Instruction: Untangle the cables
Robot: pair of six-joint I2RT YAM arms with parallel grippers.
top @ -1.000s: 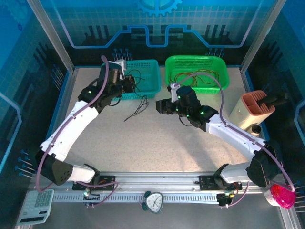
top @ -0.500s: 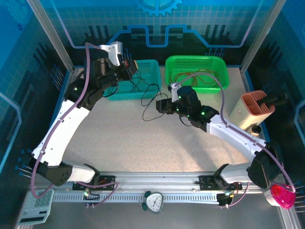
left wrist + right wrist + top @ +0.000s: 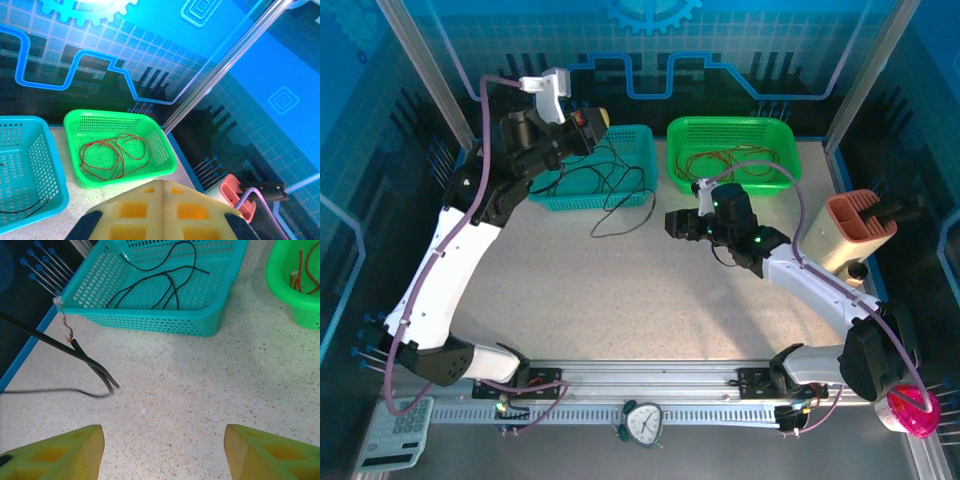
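— So, where is the left tool (image 3: 600,118)?
— It is raised over the teal basket (image 3: 605,200), with its yellow pads (image 3: 140,210) pressed together. A black cable (image 3: 50,337) runs down from it, so it is clamped on that cable.
— And where does that cable go?
— It hangs across the teal basket and loops low in front of it, between the basket and the right tool (image 3: 672,222). From the right wrist, two strands slant down toward the speckled surface (image 3: 200,390), and one end shows bare, frayed copper. I cannot tell whether the lower tip touches the surface.
— The right tool?
— It is low over the surface with its fingers spread wide, gripping nothing, and it faces the teal basket.
— The other cables?
— More black cables (image 3: 169,282) lie curled inside the teal basket. The red cables (image 3: 117,150) lie coiled in the green basket (image 3: 720,182), which stands just beside the teal one, on its right.
— Anything else?
— A salmon-coloured holder (image 3: 860,225) stands near the right edge, well apart from both baskets.
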